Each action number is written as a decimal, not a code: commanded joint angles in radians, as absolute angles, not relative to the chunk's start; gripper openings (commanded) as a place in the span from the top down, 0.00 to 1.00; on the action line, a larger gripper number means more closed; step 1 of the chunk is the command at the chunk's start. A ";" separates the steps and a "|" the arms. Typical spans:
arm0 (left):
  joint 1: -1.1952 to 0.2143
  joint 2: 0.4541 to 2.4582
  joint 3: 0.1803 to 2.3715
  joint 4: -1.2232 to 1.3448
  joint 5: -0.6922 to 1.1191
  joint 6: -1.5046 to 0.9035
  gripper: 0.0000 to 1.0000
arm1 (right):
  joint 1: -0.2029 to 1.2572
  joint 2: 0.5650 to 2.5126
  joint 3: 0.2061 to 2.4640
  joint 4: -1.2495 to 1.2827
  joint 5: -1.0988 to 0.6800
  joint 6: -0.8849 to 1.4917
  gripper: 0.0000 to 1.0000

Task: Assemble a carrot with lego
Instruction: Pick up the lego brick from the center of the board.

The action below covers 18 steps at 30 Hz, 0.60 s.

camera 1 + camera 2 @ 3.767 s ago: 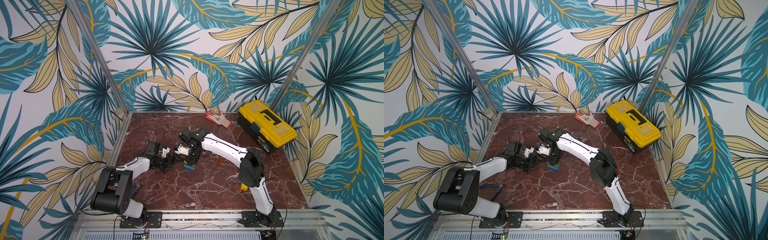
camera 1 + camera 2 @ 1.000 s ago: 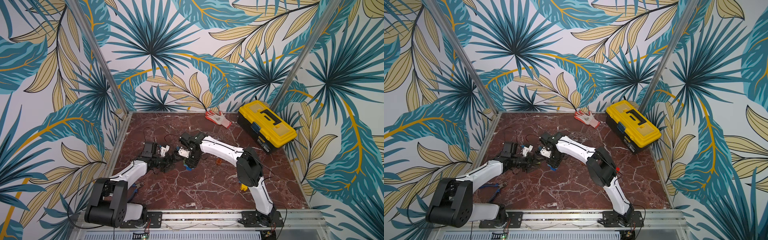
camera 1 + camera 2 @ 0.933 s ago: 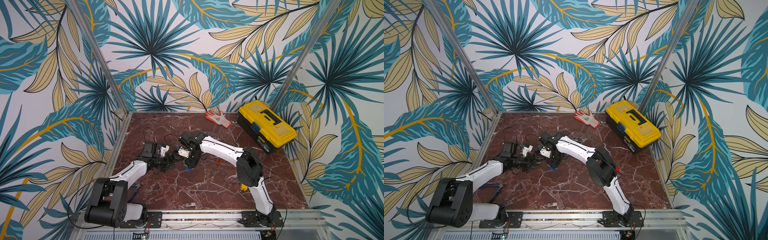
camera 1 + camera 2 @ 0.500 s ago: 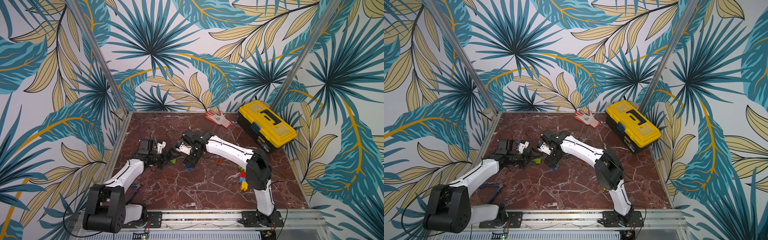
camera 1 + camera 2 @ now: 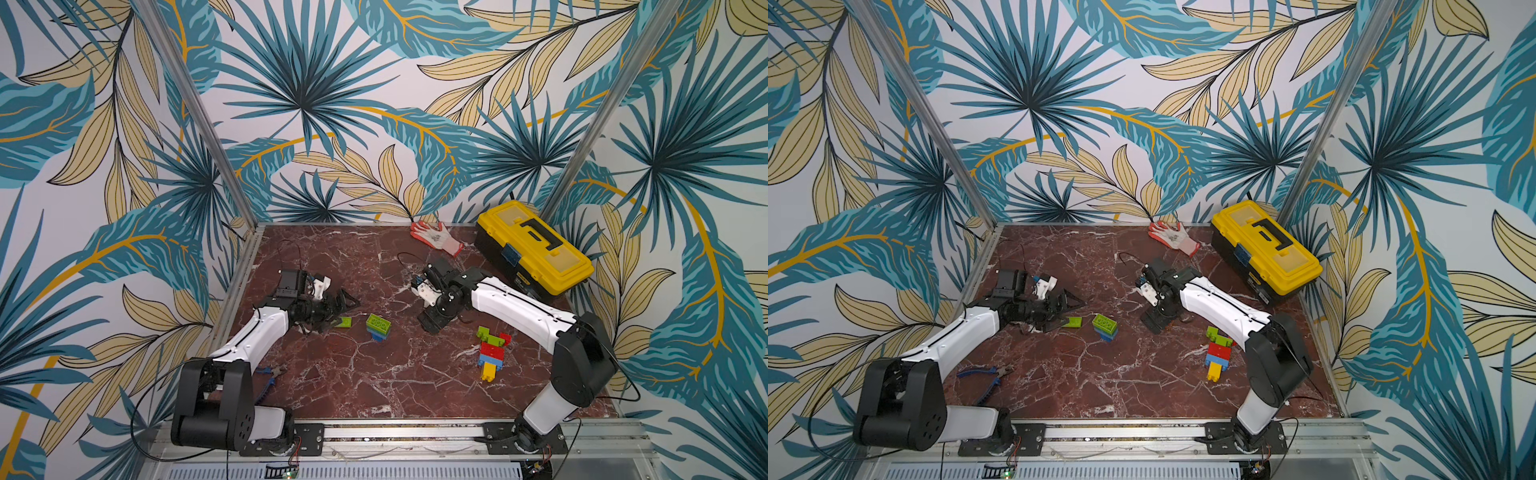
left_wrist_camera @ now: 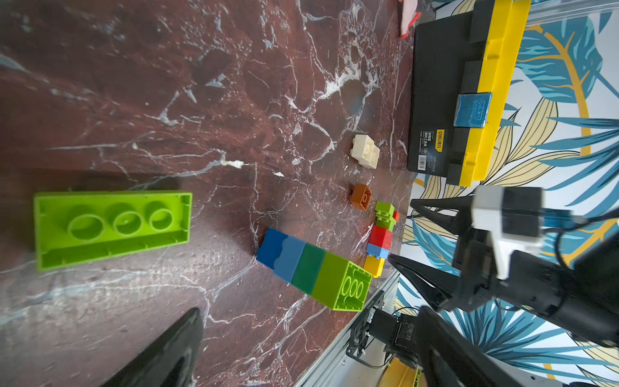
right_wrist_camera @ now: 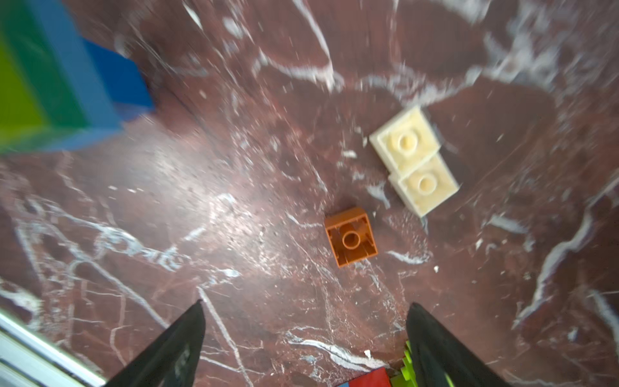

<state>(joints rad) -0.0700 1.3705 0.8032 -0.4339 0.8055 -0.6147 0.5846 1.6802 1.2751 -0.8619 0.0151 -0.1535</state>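
pick step: left gripper (image 5: 348, 309) and right gripper (image 7: 306, 303) gape empty; i'd next lower right onto small orange square plastic brick (image 7: 350, 239).

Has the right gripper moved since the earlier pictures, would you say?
Yes: the right gripper has shifted off the brick stack, toward the yellow toolbox.

I see a loose brick (image 5: 343, 322) lying just left of a short stack (image 5: 378, 327) on the table (image 5: 374, 386). A row of bricks (image 5: 491, 351) lies well right. Behind it sits the toolbox (image 5: 534, 249), with a glove (image 5: 436, 237) to its left. Pliers (image 5: 984, 376) lie front left.
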 commanded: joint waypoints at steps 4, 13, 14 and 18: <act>-0.064 1.392 0.841 -0.447 0.807 -0.595 0.00 | 0.533 1.783 1.236 -0.757 0.010 -0.163 0.10; -0.063 1.409 0.850 -0.448 0.801 -0.588 0.01 | 0.508 1.900 1.266 -0.733 0.006 -0.179 0.17; -0.063 1.408 0.850 -0.447 0.801 -0.588 0.01 | 0.504 1.906 1.270 -0.734 0.005 -0.183 0.18; -0.064 1.407 0.850 -0.448 0.798 -0.587 0.01 | 0.494 1.920 1.275 -0.742 -0.006 -0.186 0.29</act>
<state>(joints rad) -0.0700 1.4063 0.8257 -0.4442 0.8036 -0.6090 0.5022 1.8996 1.2644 -0.7380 0.0101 -0.1791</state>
